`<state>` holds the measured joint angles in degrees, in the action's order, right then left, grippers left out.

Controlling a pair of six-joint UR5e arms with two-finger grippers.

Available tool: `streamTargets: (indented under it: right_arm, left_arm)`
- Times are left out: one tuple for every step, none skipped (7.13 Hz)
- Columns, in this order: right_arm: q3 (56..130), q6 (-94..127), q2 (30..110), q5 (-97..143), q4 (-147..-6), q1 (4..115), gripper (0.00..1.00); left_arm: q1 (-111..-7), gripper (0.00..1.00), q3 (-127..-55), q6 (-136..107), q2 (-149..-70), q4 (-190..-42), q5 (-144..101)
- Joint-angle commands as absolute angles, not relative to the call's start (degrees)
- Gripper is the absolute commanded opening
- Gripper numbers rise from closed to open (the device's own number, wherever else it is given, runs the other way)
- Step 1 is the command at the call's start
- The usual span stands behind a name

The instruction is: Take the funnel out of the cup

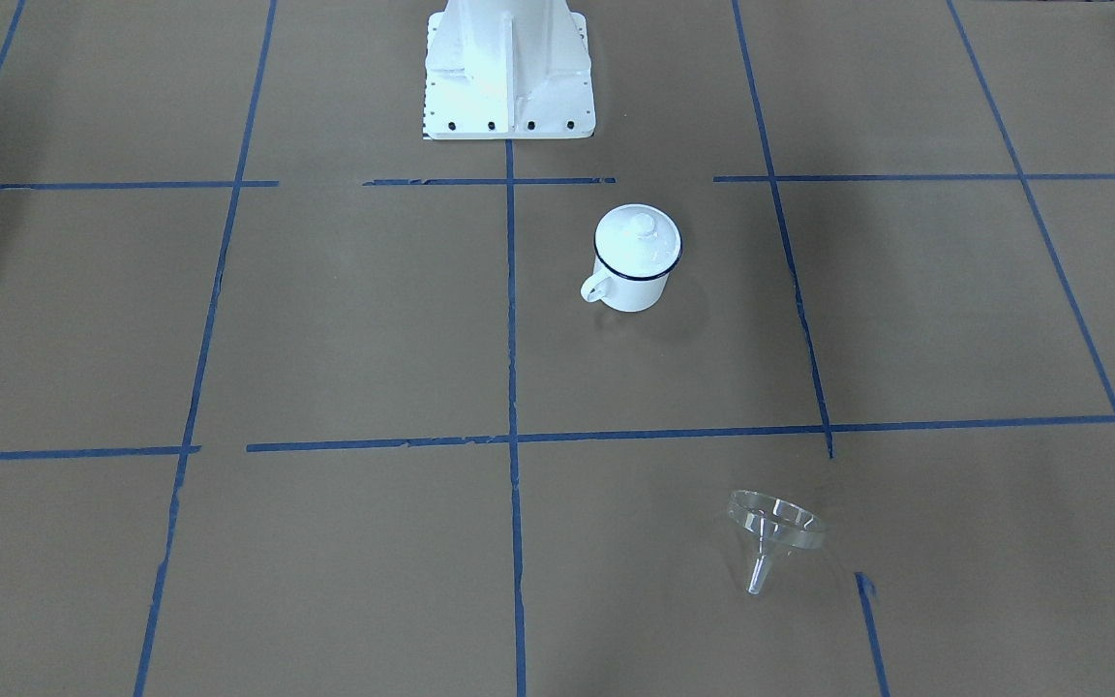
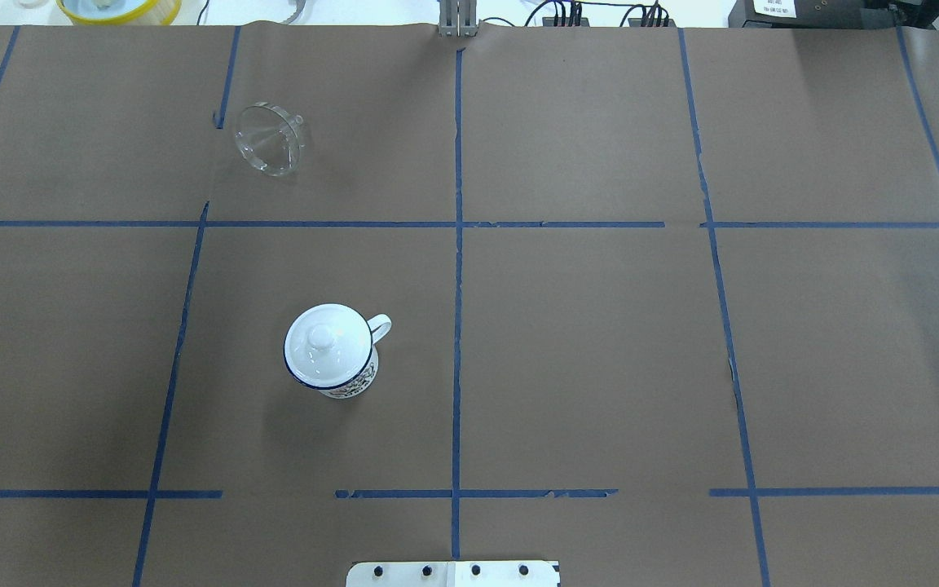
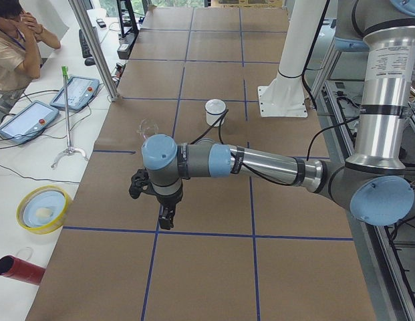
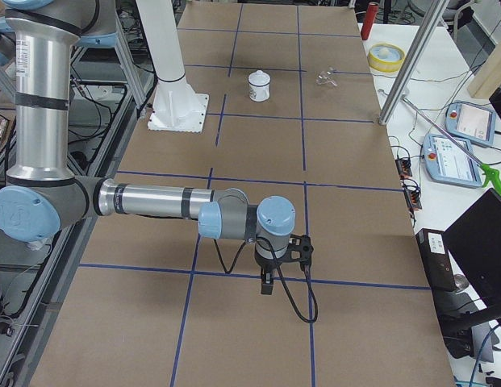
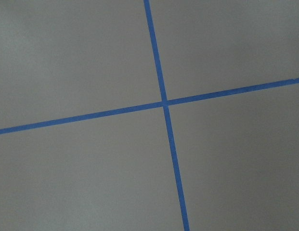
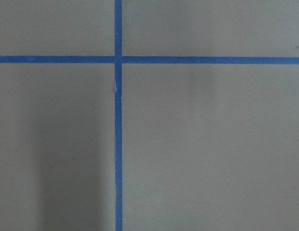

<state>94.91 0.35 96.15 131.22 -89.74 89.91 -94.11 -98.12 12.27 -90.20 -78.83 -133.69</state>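
Funnel (image 2: 270,139) seen upper left on desk (image 2: 600,367), well apart from cup (image 2: 331,352); left pincer (image 3: 166,217) & right pincer (image 4: 268,284) wide open.

Funnel (image 1: 776,528): clear cone with a wide rim, lying tipped on its side, thin spout pointing away from the robot, well apart from the cup. Cup (image 1: 633,288): white enamel mug with a dark blue rim, upright, loop handle toward the robot's right, white knobbed lid (image 1: 638,242) seated on top.

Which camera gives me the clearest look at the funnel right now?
Exterior front-facing: the funnel lies on its side, rim and spout both plain. Overhead shows mostly the rim; both side views show it tiny; the wrist cameras miss it.
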Motion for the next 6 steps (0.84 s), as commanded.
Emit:
streamTargets:
  right_arm:
    - [94.9,0.4,96.2,131.2,-89.7,89.9,1.0]
    - [94.9,0.4,96.2,131.2,-89.7,89.9,1.0]
    - [94.8,0.4,96.2,131.2,-89.7,89.9,1.0]
    - [94.9,0.4,96.2,131.2,-89.7,89.9,1.0]
    - [94.9,0.4,96.2,131.2,-89.7,89.9,1.0]
    - [94.9,0.4,96.2,131.2,-89.7,89.9,1.0]
  left_arm:
    - [-94.9,1.0,-98.0,12.0,-88.6,-79.4,-134.1]
    - [-94.9,1.0,-97.4,12.0,-88.6,-79.5,-134.5]
    - [-94.9,1.0,-97.6,12.0,-86.5,-79.6,-138.5]
    - [-94.9,1.0,-98.1,12.0,-85.2,-80.7,-139.6]
    - [-94.7,1.0,-98.1,11.8,-85.9,-80.9,-139.5]
    - [-94.7,1.0,-97.7,11.7,-86.9,-80.9,-139.0]
